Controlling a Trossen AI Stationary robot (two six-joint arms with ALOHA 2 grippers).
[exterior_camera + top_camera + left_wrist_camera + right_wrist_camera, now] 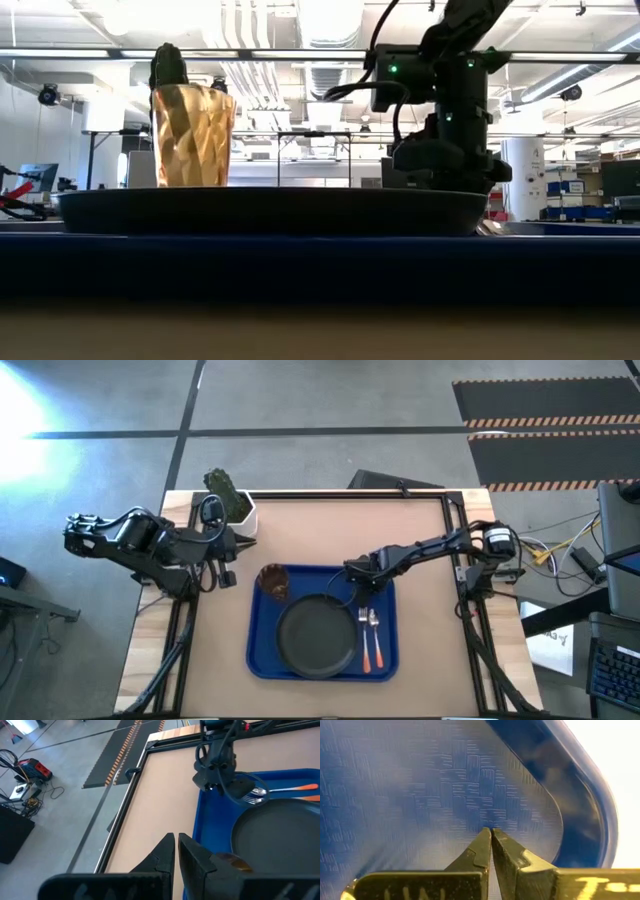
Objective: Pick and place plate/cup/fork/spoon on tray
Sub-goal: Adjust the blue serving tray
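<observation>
The blue tray [385, 660] lies at the table's middle near side. On it are the dark plate [316, 636], the amber cup [272, 582] upright at its far left corner, and the fork [364, 632] and spoon [376, 636] side by side on its right part, handles toward the near edge. My right gripper [352, 570] is shut and empty, low over the tray's floor [445, 785] near its far edge. My left gripper [240, 543] is shut and empty at the table's left, beside the cactus pot. In the low view the cup [193, 135] stands behind the plate [270, 210]. My right gripper points its shut fingertips [485, 840] down at the tray's bare floor [470, 805], near a rounded corner of the rim. I cannot tell whether the tips touch the floor.
A white pot with a green cactus [230, 500] stands at the table's far left, next to my left gripper. A black frame rail [345, 495] runs along the table's far edge. Bare tabletop [330, 530] lies between the tray and that rail.
</observation>
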